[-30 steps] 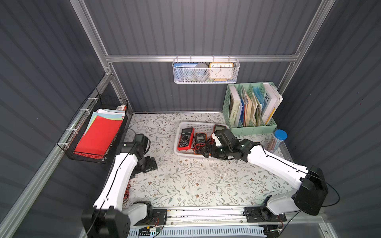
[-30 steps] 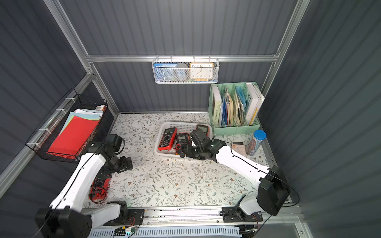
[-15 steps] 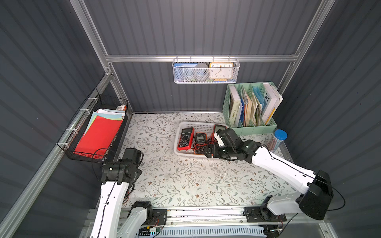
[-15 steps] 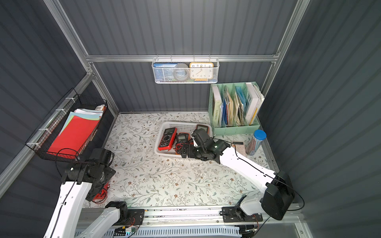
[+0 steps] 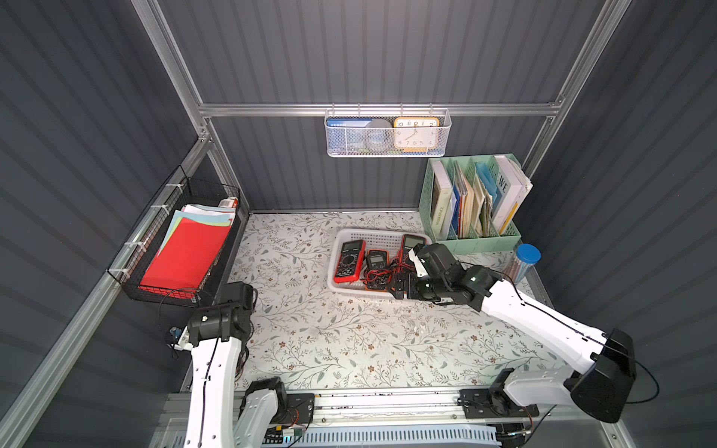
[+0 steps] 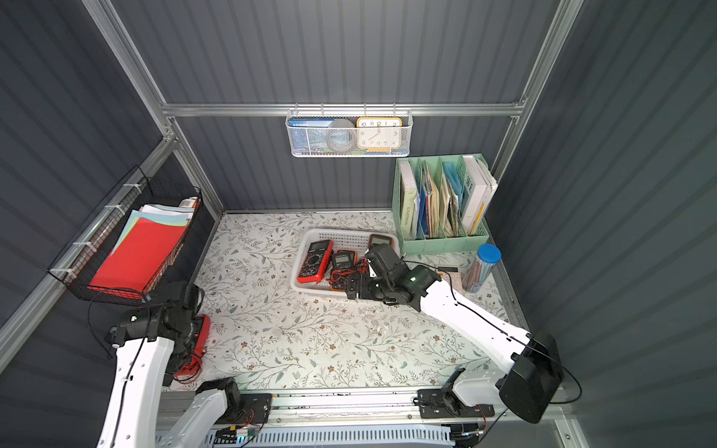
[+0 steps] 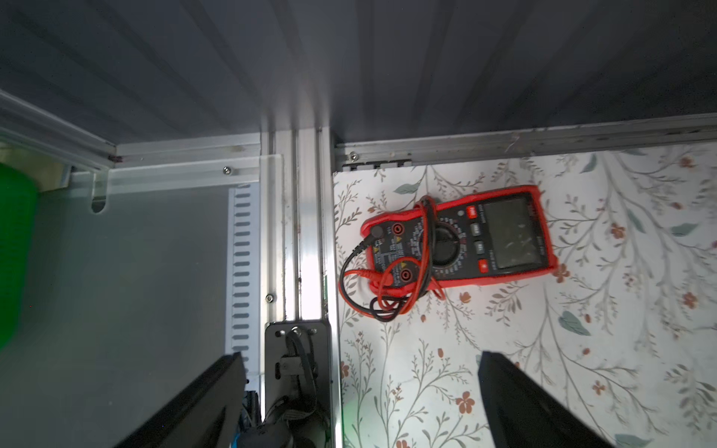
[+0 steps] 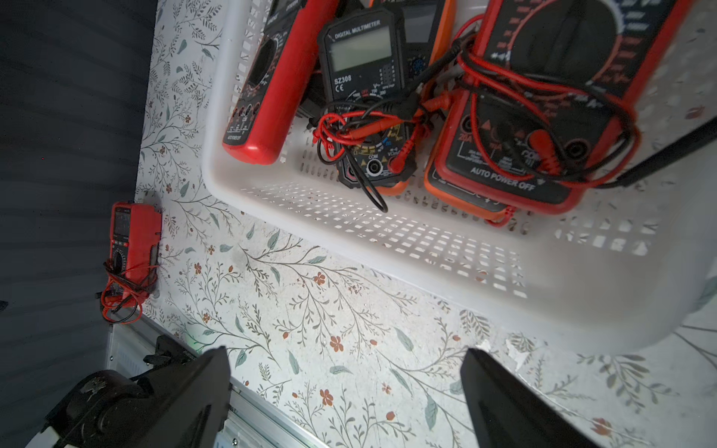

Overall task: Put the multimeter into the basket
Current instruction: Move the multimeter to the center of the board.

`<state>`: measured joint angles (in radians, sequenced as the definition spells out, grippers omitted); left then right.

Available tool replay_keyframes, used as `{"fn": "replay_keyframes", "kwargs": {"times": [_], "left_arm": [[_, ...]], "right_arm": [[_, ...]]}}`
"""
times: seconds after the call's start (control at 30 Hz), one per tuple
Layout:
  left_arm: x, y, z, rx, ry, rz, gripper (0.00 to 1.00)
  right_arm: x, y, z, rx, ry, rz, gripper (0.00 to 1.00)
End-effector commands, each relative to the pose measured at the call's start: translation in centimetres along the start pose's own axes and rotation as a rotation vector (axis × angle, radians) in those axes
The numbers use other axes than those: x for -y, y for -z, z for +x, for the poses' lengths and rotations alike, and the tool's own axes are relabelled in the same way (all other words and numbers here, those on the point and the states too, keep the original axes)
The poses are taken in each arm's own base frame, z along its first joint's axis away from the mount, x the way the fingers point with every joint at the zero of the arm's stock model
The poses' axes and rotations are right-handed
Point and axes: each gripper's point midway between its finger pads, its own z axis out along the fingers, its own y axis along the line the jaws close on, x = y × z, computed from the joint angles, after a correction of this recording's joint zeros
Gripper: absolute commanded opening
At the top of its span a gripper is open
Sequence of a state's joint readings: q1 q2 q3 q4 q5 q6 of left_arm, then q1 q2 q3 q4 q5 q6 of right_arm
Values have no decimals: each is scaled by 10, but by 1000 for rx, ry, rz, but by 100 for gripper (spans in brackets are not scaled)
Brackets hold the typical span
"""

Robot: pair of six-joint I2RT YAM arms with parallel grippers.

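A: Start with the basket [image 5: 378, 236]. Where's the loose multimeter [image 7: 458, 238] from it?

B: Well apart, off the basket's left and toward the front, at the table [image 5: 310, 329] edge. Long axis roughly parallel to the basket's short sides.

A: Nearer arm?

B: My left. The left gripper [image 7: 361, 403] hovers over it, jaws wide, touching nothing. The meter lies along the line between the jaws, so I'd reckon a wrist turn first. The right gripper [image 8: 345, 399] sits at the basket's near rim, wide, empty.

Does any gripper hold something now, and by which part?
Nothing is held. The left gripper is open, apart from the multimeter on the table. The right gripper is open and empty near the basket.
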<state>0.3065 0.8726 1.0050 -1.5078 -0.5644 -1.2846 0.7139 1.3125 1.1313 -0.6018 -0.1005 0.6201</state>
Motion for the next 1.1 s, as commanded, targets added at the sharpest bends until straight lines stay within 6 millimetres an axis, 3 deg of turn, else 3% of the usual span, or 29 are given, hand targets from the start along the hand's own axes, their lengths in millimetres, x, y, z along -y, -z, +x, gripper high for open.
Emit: {"fn": "replay_keyframes", "kwargs": {"times": [0.0, 0.23, 0.5, 0.73, 0.87, 1.07], "left_arm": [[5, -23, 23, -217, 0, -3, 99], [14, -45, 45, -342, 100, 0, 99], [20, -61, 35, -339, 227, -41, 99], [36, -77, 24, -336, 188, -25, 99], [29, -89, 38, -372, 190, -61, 99], [10, -79, 68, -402, 283, -38, 99]], "right_arm": [[12, 4, 1, 13, 17, 42, 99], [19, 5, 5, 4, 23, 68, 99], [21, 2, 6, -10, 35, 82, 99], [28, -4, 9, -22, 21, 94, 99], [31, -6, 9, -27, 12, 98, 99], [36, -13, 8, -38, 1, 98, 99]]}}
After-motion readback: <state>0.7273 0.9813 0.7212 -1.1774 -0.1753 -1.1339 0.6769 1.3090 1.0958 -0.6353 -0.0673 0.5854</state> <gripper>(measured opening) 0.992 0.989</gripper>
